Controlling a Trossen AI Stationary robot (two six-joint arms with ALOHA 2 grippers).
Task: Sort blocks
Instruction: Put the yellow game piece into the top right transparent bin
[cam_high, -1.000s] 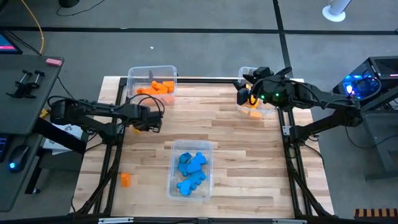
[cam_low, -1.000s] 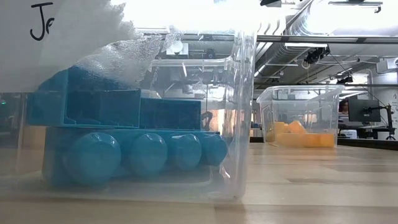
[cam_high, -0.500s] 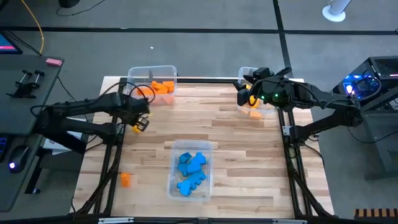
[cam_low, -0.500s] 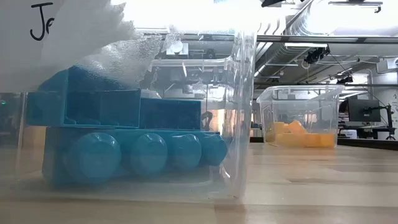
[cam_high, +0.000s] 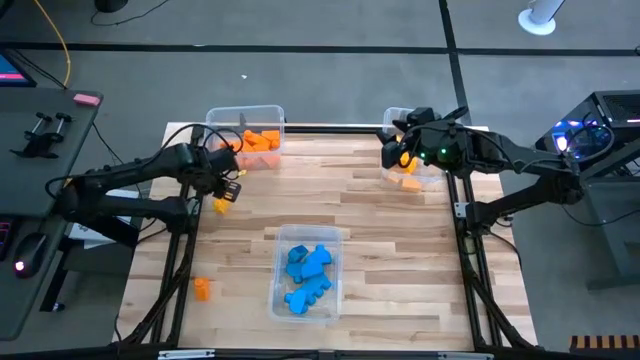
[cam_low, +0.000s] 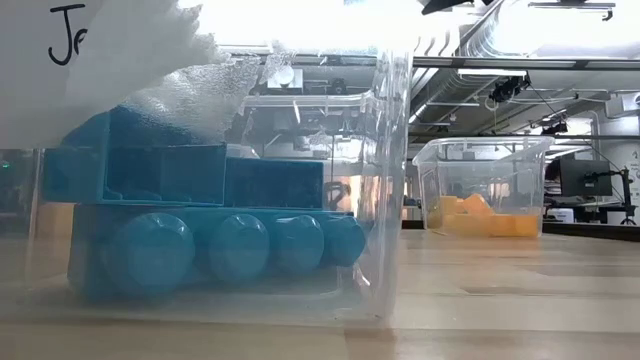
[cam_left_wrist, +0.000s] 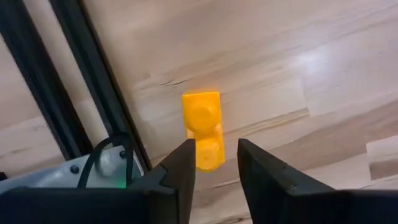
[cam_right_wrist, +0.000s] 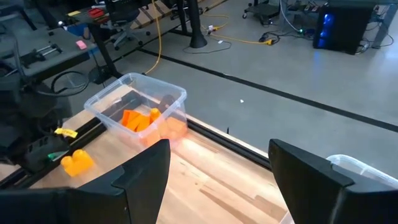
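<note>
A small yellow two-stud block lies on the wood beside the table's black left rail. My left gripper hangs over it, pointing down, its fingers apart and clear of the block. The high view shows the same block just under that gripper. My right gripper waits high over the far right bin. It is open, with nothing between its fingers. Blue blocks fill the near bin, and orange blocks lie in the far left bin.
A lone orange block lies near the table's front left corner. An orange-yellow block sits at the far right bin. In the low view the blue bin stands close in front, and another bin stands behind it.
My left gripper has gone up and toward the table's left edge, turning about its own axis. The yellow block, partly hidden at first, now shows just under it near the left rail.
</note>
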